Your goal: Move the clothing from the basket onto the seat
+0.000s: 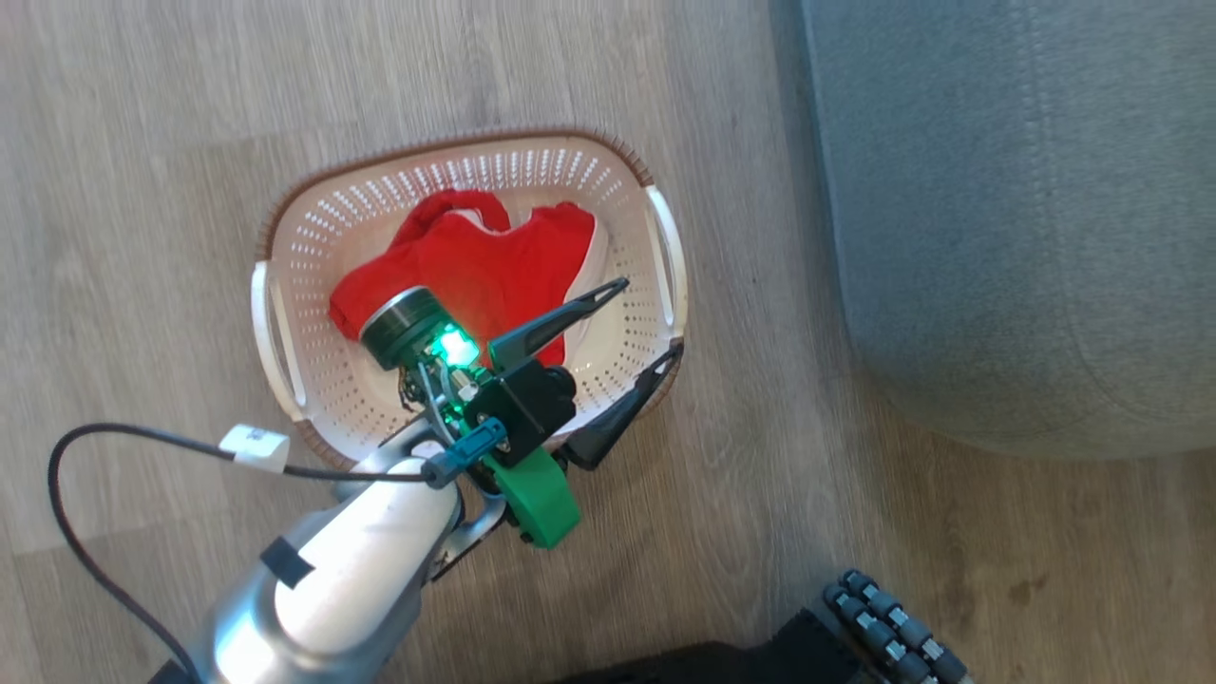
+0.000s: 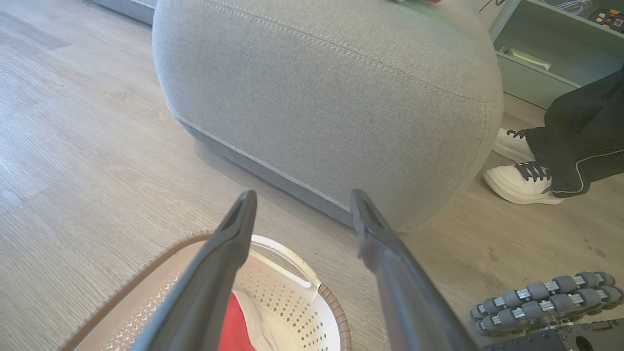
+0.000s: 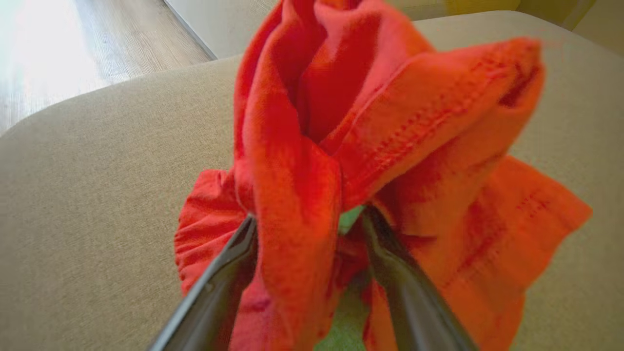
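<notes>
Head view: the left claw (image 1: pixel 650 316) hangs over the right end of the basket (image 1: pixel 323 228), its fingers spread wide with nothing between them; one fingertip sits right at the rim.
Garment in basket: the trimmed red garment (image 1: pixel 494 256) lies crumpled on the basket's bottom, below and to the left of the left claw's fingers, and looks apart from them.
Right wrist view: the right claw (image 3: pixel 309 217) stands spread above the seat (image 3: pixel 97 195), with a fold of the plain red garment (image 3: pixel 414 122) bunched between and over its fingers.
Grip: the cloth looks loose rather than pinched; it is blurred, so I cannot tell whether it rests on the seat.
Stage: probably one garment is being let go on the seat, with one left to fetch.
Risk, snagging: the fold wraps both fingers, so pulling the right arm away could drag the cloth along and off the seat.
Risk, wrong hold: with a finger at the rim, the left claw could close on the basket's wall or handle instead of cloth, lifting or tipping the basket.
Risk, partial hold: a pinch on one thin edge could let the crumpled garment slip out mid-carry onto the floor (image 1: pixel 142 142).
</notes>
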Motion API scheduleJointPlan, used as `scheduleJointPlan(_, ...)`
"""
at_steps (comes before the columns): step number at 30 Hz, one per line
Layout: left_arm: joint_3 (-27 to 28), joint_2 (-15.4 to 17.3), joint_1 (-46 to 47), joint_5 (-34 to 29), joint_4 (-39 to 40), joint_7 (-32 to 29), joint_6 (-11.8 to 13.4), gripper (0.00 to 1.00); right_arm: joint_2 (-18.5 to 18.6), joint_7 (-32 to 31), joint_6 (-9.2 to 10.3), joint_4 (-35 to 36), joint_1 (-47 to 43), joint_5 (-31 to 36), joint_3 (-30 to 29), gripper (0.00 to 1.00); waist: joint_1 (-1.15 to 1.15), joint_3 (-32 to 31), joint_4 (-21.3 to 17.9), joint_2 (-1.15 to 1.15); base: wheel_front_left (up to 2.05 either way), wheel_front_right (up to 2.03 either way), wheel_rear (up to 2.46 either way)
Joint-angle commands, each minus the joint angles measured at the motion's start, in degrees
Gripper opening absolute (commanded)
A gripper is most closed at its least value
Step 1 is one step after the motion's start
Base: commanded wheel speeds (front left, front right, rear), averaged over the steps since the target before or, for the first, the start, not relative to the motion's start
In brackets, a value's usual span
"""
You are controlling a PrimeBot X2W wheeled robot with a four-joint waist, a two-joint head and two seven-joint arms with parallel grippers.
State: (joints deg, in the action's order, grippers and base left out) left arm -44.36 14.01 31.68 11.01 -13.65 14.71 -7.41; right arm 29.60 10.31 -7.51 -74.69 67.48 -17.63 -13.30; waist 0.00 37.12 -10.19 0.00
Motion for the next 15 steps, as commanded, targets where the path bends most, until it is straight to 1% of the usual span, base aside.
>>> scheduleJointPlan(1,1.3,-0.2,-0.2,0.1,1.7,0.3,-0.1,1.00,0.8,0.5,0.02,1.0,-1.7,0.4,0.5,1.00,0.00,-1.5,-0.3,0.00,0.00,0.00,0.00)
scheduleJointPlan(8,1.8,-2.3,-1.6,0.8,1.2,0.3,-0.1,1.00,0.0,0.8,0.02,1.0,-4.3,1.1,3.3,1.00,0.00,-7.7,-0.5,0.00,0.00,0.00,0.00)
scheduleJointPlan(11,2.5,-3.3,-2.9,1.3,1.0,0.3,-0.1,1.00,-1.4,1.1,0.02,1.8,-5.8,-0.2,4.8,1.00,0.00,-11.2,-0.5,0.00,0.00,0.00,0.00)
scheduleJointPlan(15,3.8,-4.6,-5.2,1.7,0.5,0.3,-0.1,1.00,-1.8,1.4,0.02,4.4,-9.1,-2.3,8.5,1.00,0.00,-15.7,-0.4,0.00,0.00,0.00,0.00)
